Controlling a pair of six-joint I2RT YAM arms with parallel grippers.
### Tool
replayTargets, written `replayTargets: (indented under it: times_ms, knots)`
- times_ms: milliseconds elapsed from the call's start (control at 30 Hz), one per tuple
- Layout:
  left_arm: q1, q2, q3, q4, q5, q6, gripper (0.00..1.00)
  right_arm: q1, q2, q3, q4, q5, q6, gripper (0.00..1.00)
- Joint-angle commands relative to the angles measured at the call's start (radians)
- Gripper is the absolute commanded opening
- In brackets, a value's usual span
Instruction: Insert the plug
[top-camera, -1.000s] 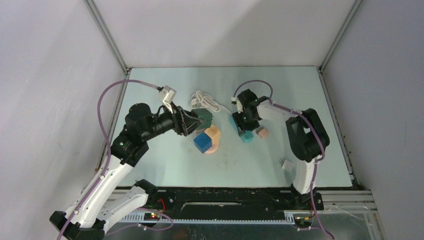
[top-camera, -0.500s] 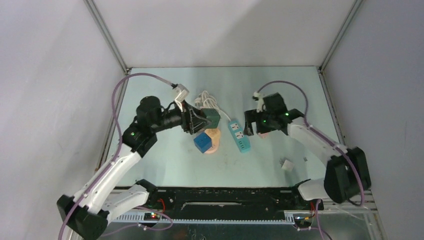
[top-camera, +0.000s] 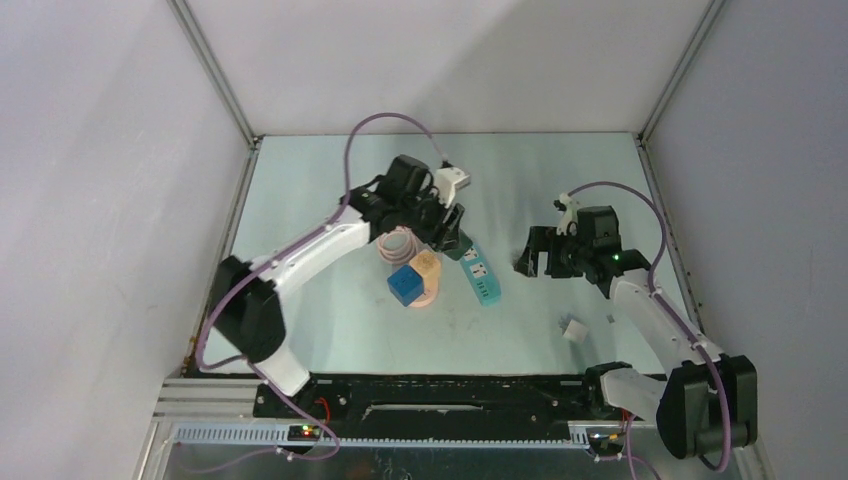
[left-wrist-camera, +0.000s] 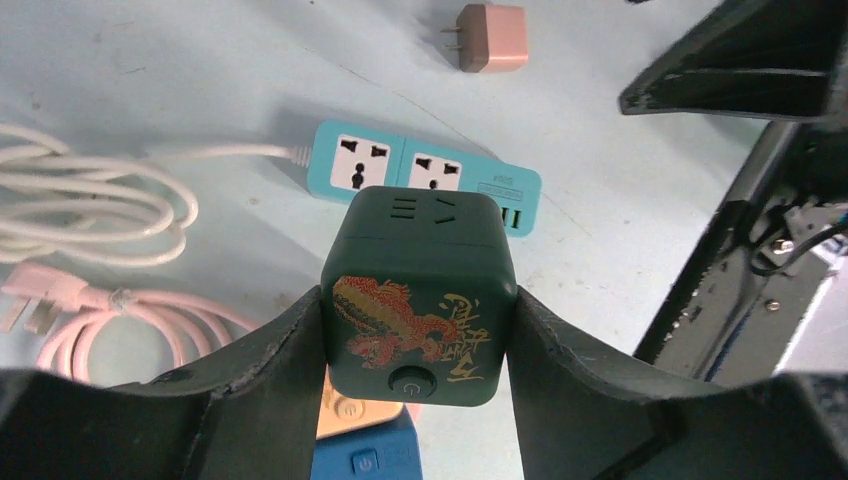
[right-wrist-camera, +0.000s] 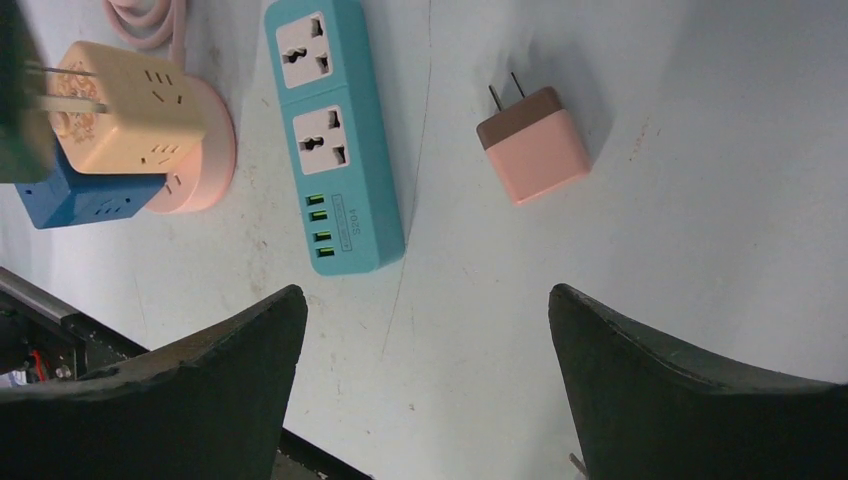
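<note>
My left gripper (left-wrist-camera: 418, 335) is shut on a dark green cube plug (left-wrist-camera: 418, 280) with a red and gold dragon on it. It holds the cube just above the far end of a teal power strip (left-wrist-camera: 430, 172). In the top view the left gripper (top-camera: 447, 238) hangs over the teal power strip (top-camera: 481, 279). The cube's metal prongs (right-wrist-camera: 62, 88) show at the left edge of the right wrist view. My right gripper (right-wrist-camera: 425, 310) stands open and holds nothing, to the right of the strip (right-wrist-camera: 335, 150). A pink plug adapter (right-wrist-camera: 535, 145) lies beside the strip.
A peach cube socket (top-camera: 426, 265) and a blue cube (top-camera: 404, 284) sit stacked on a pink round base left of the strip. A white cable coil (left-wrist-camera: 90, 215) and a pink cable (left-wrist-camera: 130, 310) lie behind them. A small white piece (top-camera: 574, 330) lies at the near right.
My left arm has swung right, carrying the green cube from behind the blocks to over the strip. The right gripper has opened and drawn back to the right, away from the strip.
</note>
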Motion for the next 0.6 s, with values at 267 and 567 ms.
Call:
replayTargets:
  times_ms: [267, 567]
  knots:
    - [-0.116, 0.411, 0.496, -0.374, -0.247, 0.199, 0.00, -0.084, -0.112, -0.031, 0.040, -0.079, 0.003, 0.93]
    - [-0.143, 0.499, 0.597, -0.411, -0.300, 0.242, 0.00, -0.097, -0.129, -0.036, 0.039, -0.092, -0.004, 0.93]
